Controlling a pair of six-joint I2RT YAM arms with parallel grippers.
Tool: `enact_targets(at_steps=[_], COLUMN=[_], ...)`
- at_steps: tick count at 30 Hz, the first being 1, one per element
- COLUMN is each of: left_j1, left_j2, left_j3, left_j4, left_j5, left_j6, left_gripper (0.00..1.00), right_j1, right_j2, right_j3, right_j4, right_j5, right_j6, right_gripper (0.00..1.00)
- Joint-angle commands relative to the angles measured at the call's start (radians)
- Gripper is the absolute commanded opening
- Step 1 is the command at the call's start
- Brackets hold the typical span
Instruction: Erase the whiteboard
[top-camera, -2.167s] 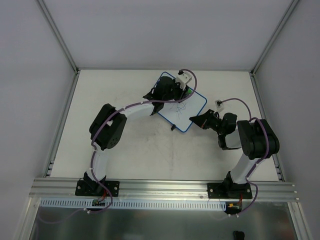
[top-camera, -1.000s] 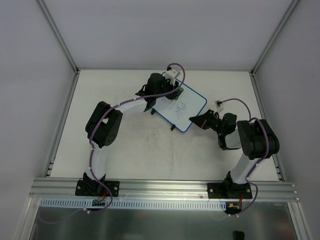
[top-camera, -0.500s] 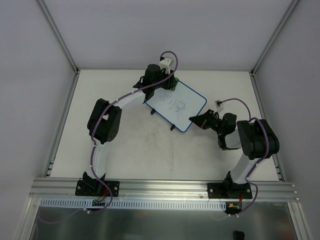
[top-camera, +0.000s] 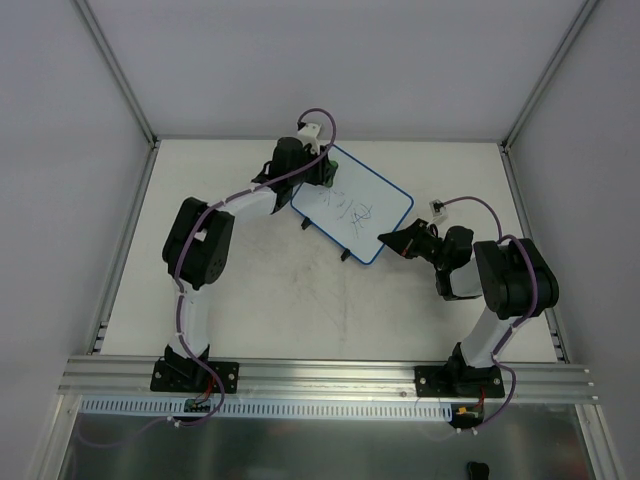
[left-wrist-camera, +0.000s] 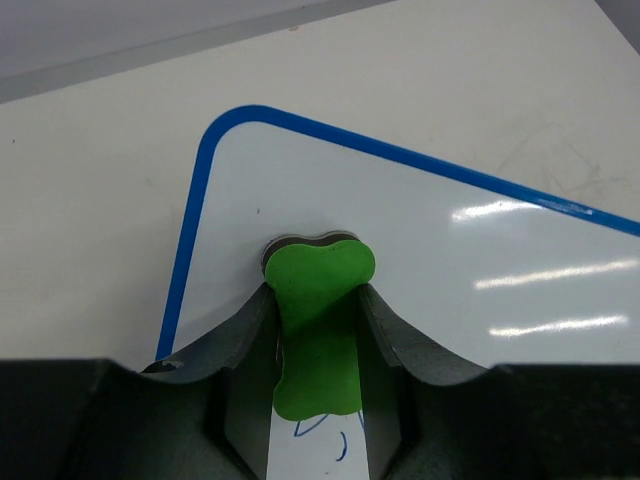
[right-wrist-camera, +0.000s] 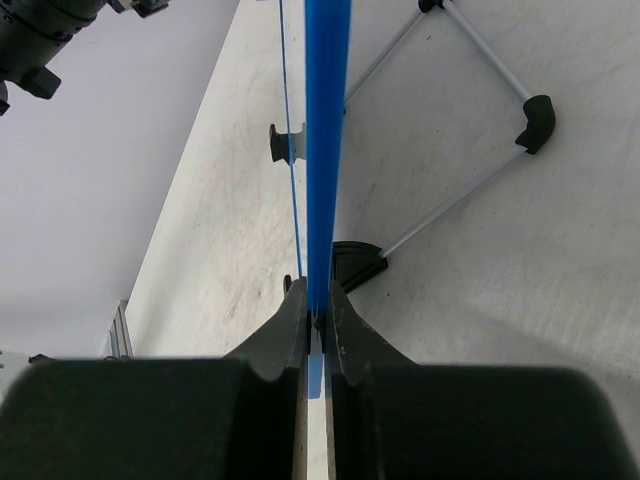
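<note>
Teamwork is making this job easier. My right gripper (top-camera: 398, 240) is pinching the blue rim of the whiteboard (top-camera: 365, 215) on its right side, so the board cannot slide while I am rubbing. My left gripper (left-wrist-camera: 318, 300) is squeezing the green eraser (left-wrist-camera: 318, 340) and pressing it on the board near a rounded corner. The board is sitting toward the back of the table (top-camera: 260, 300), between my two arms. Scribbles (top-camera: 347, 210) are showing in the middle, so I am thinking more wiping is needed there.
</note>
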Motion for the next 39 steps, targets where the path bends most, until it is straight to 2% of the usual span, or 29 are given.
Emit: enact_targets(at_steps=[1,10,17,22,29,32,35,39], left_j1=[-0.027,-0.164,-0.212,-0.258,-0.299,-0.311,-0.296,-0.22], left_j2=[-0.032,-0.052,-0.032,-0.053,-0.061,-0.054,-0.049,-0.047], left_j3=[-0.073,-0.097,-0.061,-0.11,-0.138,-0.121,-0.113,-0.095], left_j4=[-0.054,-0.031,-0.115,-0.13,-0.156,-0.183,-0.176,-0.164], left_j5=[0.082,0.101,0.151,0.136,0.161,0.156,0.095,0.021], left_j6=[0.065,0.283,0.364,0.462,0.518,0.528,0.487,0.348], left_gripper=[0.0,0.0,0.0,0.0,0.0,0.0,0.0,0.0], right_j1=[0.008,0.007,0.005,0.007,0.005,0.007,0.003,0.003], right_j2=[-0.026,-0.034,-0.035,-0.034,-0.031,-0.032,-0.032,-0.034], right_j3=[0.005,-0.002,-0.002,0.0,0.003,0.002,0.0,-0.002], right_j4=[0.226,0.226,0.226,0.226,0.226,0.226,0.226,0.226], right_j5=[-0.007,-0.006,-0.004,-0.006,-0.006,-0.006,-0.006,-0.004], right_j6=[-0.053,-0.057,-0.058,-0.055,-0.052,-0.053,-0.055,-0.055], right_gripper=[0.0,0.0,0.0,0.0,0.0,0.0,0.0,0.0])
